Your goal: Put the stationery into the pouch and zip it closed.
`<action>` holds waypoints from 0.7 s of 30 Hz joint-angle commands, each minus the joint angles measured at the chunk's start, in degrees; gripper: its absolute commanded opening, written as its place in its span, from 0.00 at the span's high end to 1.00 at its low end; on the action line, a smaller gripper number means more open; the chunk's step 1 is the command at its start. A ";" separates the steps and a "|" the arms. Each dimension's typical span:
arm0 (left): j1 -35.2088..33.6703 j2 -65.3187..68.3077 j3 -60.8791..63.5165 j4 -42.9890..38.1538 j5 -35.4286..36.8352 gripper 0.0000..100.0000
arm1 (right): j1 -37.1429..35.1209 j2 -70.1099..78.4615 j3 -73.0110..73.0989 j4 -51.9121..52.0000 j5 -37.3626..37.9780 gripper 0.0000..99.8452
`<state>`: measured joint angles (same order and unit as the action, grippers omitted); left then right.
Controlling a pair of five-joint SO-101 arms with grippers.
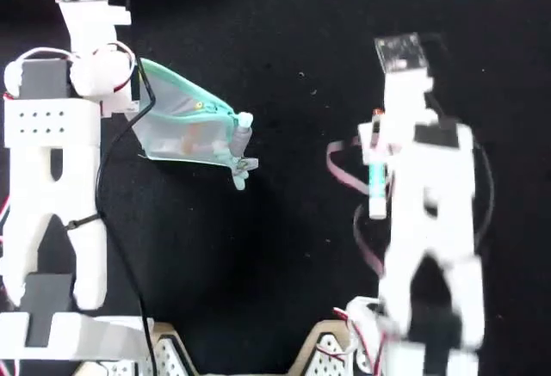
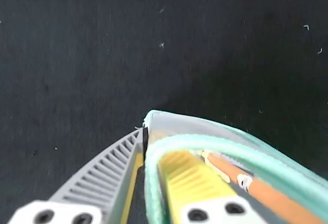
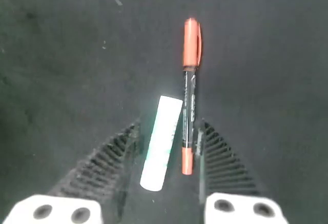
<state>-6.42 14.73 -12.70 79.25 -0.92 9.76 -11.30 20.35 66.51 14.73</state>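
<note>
A translucent teal pouch (image 1: 185, 126) hangs at the left of the black table. My left gripper (image 2: 144, 131) is shut on its rim, near its left end (image 1: 138, 105). Inside the pouch (image 2: 230, 147) I see an orange pencil (image 2: 266, 193) and something yellow. A grey and white object (image 1: 241, 135) sits at the pouch's right end. On the right, a white stick with a teal band (image 3: 161, 142) and an orange pen (image 3: 189, 96) lie side by side on the cloth. My right gripper (image 3: 169, 126) is open, one finger on either side of both. The same stick (image 1: 377, 191) lies under the right arm.
The black cloth (image 1: 284, 264) covers the whole table. Pink cables (image 1: 344, 174) loop beside the right arm. Both arm bases stand at the near edge, with white perforated plates (image 1: 331, 354) between them.
</note>
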 commanded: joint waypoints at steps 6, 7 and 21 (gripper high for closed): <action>0.48 8.18 14.90 -9.05 -0.35 0.97 | 3.52 23.16 -29.23 7.03 6.07 0.83; 0.48 8.18 14.99 -9.23 -0.35 0.97 | 3.08 25.45 -30.99 7.21 7.03 0.83; 0.22 8.18 15.08 -9.14 -0.26 0.97 | 1.23 48.84 -50.51 7.03 10.99 0.83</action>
<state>-6.33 14.64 -9.89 71.16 -0.92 12.04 36.44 -25.71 73.27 25.01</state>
